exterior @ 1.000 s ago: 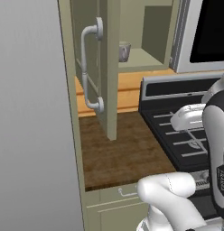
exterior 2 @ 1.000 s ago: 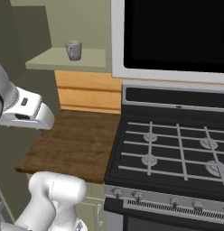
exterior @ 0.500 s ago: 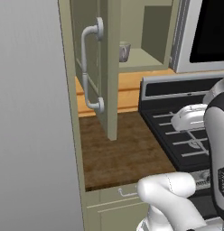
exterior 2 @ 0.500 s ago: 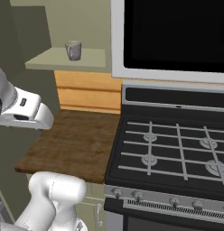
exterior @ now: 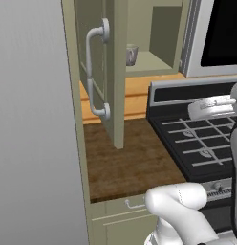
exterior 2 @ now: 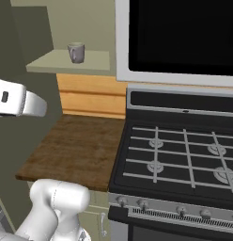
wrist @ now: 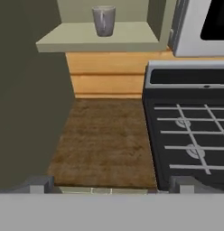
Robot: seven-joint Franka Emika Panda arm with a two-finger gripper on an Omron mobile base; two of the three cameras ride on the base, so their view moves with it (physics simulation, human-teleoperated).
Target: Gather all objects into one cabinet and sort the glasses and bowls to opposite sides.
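A grey glass [wrist: 104, 20] stands upright on the shelf [wrist: 127, 38] of a narrow sage-green wall cabinet; it also shows in the base views as the glass [exterior: 132, 54] and the glass [exterior 2: 76, 52]. The cabinet door [exterior: 115, 72] hangs open toward me, with a curved grey bar handle [exterior: 93, 72]. My gripper [wrist: 111, 186] is open and empty, well back from the shelf and high up, short of the front edge of the wooden counter [wrist: 105, 140]. The bowls are out of view.
A black gas stove [exterior 2: 184, 155] with grates sits right of the counter. A microwave [exterior 2: 179, 37] hangs above it, close beside the shelf. A tall grey panel [exterior: 34, 119] walls off the left. Drawers [exterior: 115, 215] lie below the counter.
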